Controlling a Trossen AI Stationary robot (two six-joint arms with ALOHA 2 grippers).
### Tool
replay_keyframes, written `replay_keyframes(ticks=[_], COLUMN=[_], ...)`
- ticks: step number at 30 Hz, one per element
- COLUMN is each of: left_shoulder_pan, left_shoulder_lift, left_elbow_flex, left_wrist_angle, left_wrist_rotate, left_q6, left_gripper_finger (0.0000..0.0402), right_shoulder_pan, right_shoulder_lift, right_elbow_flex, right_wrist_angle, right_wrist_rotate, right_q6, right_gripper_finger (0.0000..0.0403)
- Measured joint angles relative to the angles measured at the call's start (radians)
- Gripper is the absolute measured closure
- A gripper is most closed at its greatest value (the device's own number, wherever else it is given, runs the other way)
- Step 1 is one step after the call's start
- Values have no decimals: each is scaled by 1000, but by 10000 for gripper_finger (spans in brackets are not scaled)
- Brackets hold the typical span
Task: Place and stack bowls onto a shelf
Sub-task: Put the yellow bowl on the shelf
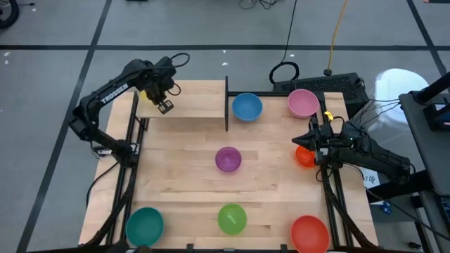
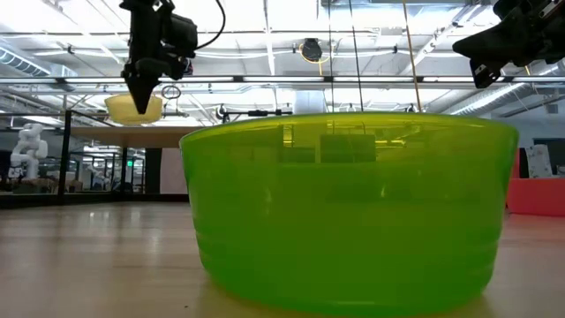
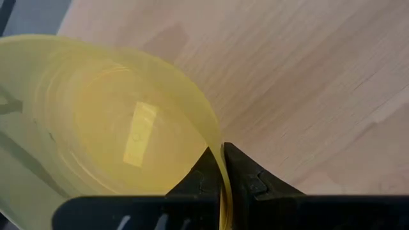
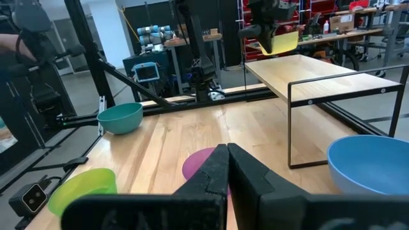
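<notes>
My left gripper (image 1: 164, 105) is over the left part of the shelf (image 1: 190, 100), shut on the yellow bowl (image 2: 134, 108), which the arm mostly hides in the high view. My right gripper (image 4: 227, 167) is shut on nothing and hovers near the table's right edge, just above the orange bowl (image 1: 304, 157). On the tabletop, resting on their bases, are the blue bowl (image 1: 247, 107), pink bowl (image 1: 303, 102), purple bowl (image 1: 228, 159), green bowl (image 1: 232, 218), teal bowl (image 1: 145, 226) and red bowl (image 1: 310, 234). My left gripper pinches the yellow bowl's rim (image 3: 216, 144), one finger inside the bowl and one outside. The fingers come from above, pointing down. The bowl (image 4: 278, 42) hangs tilted from the fingers, just above the shelf's top (image 4: 319, 69).
The shelf's black post (image 1: 226, 105) stands beside the blue bowl. The green bowl (image 2: 349, 208) fills the low view. Bare wood lies on the shelf right of the left gripper and on the tabletop around the purple bowl. Cables and equipment lie beyond the far right corner.
</notes>
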Motion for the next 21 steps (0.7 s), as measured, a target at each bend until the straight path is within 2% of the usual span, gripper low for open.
replay_keyframes(ticks=[21], left_shoulder_pan=[33], left_shoulder_lift=[13], left_elbow_flex=[0], left_wrist_angle=[-6], left_wrist_rotate=[35], left_q6=[5], left_gripper_finger=[398], right_shoulder_pan=[0], right_shoulder_lift=[0], right_elbow_flex=[0], right_wrist_angle=[0], right_wrist_rotate=[0], right_q6=[-1], right_gripper_finger=[403])
